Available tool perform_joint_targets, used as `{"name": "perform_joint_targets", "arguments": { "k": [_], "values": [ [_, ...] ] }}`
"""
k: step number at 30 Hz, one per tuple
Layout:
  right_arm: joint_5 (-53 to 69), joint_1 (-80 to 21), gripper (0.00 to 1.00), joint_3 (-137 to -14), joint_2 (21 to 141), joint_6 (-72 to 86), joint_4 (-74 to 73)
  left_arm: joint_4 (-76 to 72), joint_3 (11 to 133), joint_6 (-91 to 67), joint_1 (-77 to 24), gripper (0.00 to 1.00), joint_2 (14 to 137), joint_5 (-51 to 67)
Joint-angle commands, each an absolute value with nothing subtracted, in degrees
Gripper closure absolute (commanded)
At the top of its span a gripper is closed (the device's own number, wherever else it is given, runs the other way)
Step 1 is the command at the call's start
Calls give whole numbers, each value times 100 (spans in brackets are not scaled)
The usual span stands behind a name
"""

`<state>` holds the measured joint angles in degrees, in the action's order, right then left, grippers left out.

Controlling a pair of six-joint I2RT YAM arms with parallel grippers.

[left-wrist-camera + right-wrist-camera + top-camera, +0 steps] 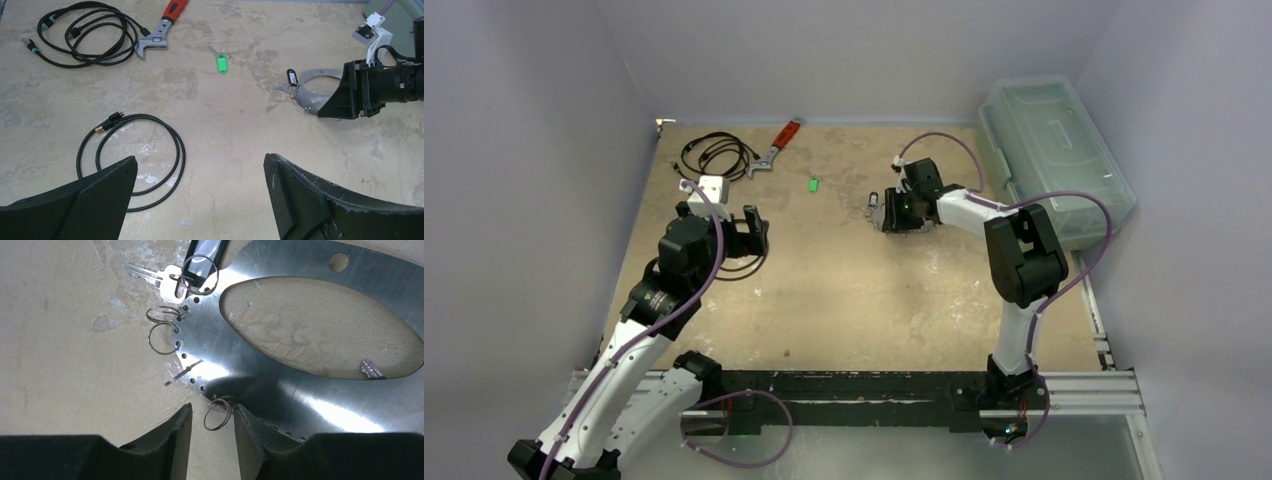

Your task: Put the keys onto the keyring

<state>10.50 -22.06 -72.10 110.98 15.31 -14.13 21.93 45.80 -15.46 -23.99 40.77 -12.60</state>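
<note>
The keyring [320, 390] is a flat grey metal loop with edge holes and small split rings, lying on the table [844, 290]. My right gripper [213, 410] is low over its edge, its fingers slightly apart around one small split ring [218, 414]. The dark-tagged key [200, 260] hangs on the keyring by a ring. A bare key tip [372, 371] shows inside the loop. The green-tagged key [812, 183] lies loose, also in the left wrist view [221, 63]. The blue key is out of view. My left gripper [200, 160] is open and empty.
A red-handled wrench [776, 148] and coiled black cables [714, 155] lie at the back left. Another cable coil [131, 152] lies by my left gripper. A white cable mount sits on the left arm. A clear plastic case [1054, 150] stands at the right.
</note>
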Motion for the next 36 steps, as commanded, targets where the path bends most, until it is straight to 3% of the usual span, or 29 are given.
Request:
{"name": "perform_joint_targets", "arguments": {
  "k": [1, 22, 36],
  "values": [
    [1223, -2215, 61, -7232, 10998, 1380, -1386, 1995, 4575, -1600, -2356, 4, 4069, -1211],
    [936, -2216, 75, -7093, 10928, 1592, -1451, 1986, 4548, -1600, -2351, 4, 4192, -1239],
    [1188, -2251, 100, -6499, 10357, 1771, -1202, 1986, 4536, -1601, -2355, 4, 4279, -1242]
  ]
}}
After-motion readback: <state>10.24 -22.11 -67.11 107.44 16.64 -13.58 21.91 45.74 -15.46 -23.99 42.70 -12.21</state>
